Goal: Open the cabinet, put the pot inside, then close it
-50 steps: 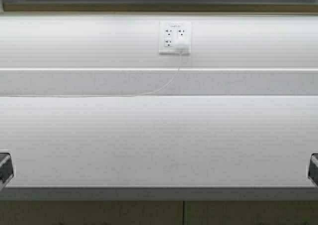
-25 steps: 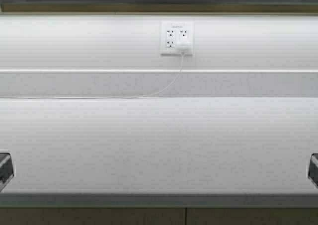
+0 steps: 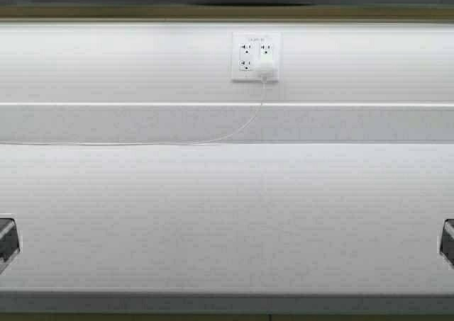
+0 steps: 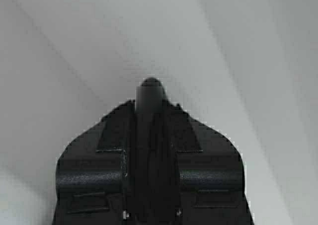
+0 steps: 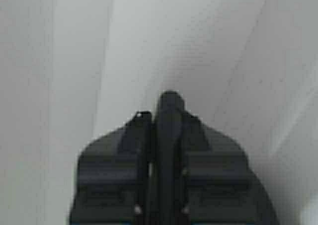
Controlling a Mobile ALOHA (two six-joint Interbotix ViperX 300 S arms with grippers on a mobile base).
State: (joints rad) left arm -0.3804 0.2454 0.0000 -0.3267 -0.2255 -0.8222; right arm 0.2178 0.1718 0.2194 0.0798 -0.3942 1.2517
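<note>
White worktop (image 3: pixel 227 215), both end effectors clenched on something dark, left (image 4: pixel 149 93) at 8 o'clock, right (image 5: pixel 170 103) at 4.

White countertop (image 3: pixel 227 215); wall outlet (image 3: pixel 255 56), plugged white cable (image 3: pixel 213 136).

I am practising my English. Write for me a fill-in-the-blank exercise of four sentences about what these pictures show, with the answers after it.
1. The cable plugged into the wall outlet is ____ in colour.
2. From the outlet, this cable trails along the wall toward the robot's ____ side.
3. In its wrist view, the left claw has its fingers pressed around a dark thing, so it is ____.
4. The right claw is closed too, and it holds ____.

Missing words: white; left; gripping; something dark
</note>
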